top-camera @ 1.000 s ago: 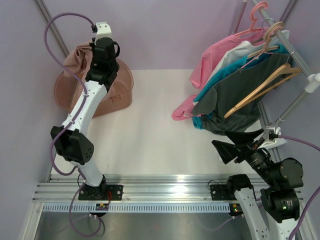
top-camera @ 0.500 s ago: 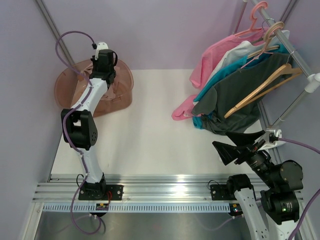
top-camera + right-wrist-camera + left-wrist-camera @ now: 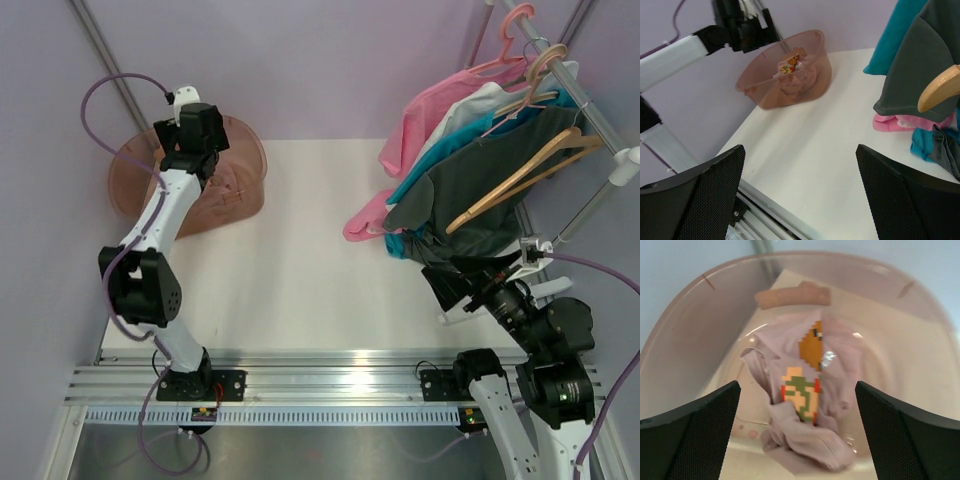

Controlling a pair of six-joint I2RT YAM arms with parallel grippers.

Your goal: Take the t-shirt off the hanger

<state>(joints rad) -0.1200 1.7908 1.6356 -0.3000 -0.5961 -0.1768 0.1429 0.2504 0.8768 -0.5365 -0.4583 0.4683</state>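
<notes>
The t-shirt [image 3: 810,405] lies crumpled in a translucent pink bowl [image 3: 690,305] at the table's back left, its pixel cartoon print facing up. It also shows in the right wrist view as the t-shirt [image 3: 795,75] inside the bowl [image 3: 765,85]. My left gripper [image 3: 796,390] hangs open just above it, and nothing is between its fingers [image 3: 700,430]. In the top view the left gripper [image 3: 195,140] is over the bowl [image 3: 130,170]. The bare wooden hanger [image 3: 520,180] hangs on the rack at the right. My right gripper [image 3: 450,295] stands open and empty below it, near the hanger's tip [image 3: 940,90].
On the rack [image 3: 590,110] at the right hang a pink garment [image 3: 440,110], a teal shirt [image 3: 450,160] and a dark grey shirt [image 3: 470,215], with pink plastic hangers [image 3: 520,30] above. A metal rail [image 3: 330,385] runs along the near edge.
My left gripper has opened and let go of the t-shirt, which now lies in the bowl. The left arm has come down. The right gripper has edged toward the rack.
</notes>
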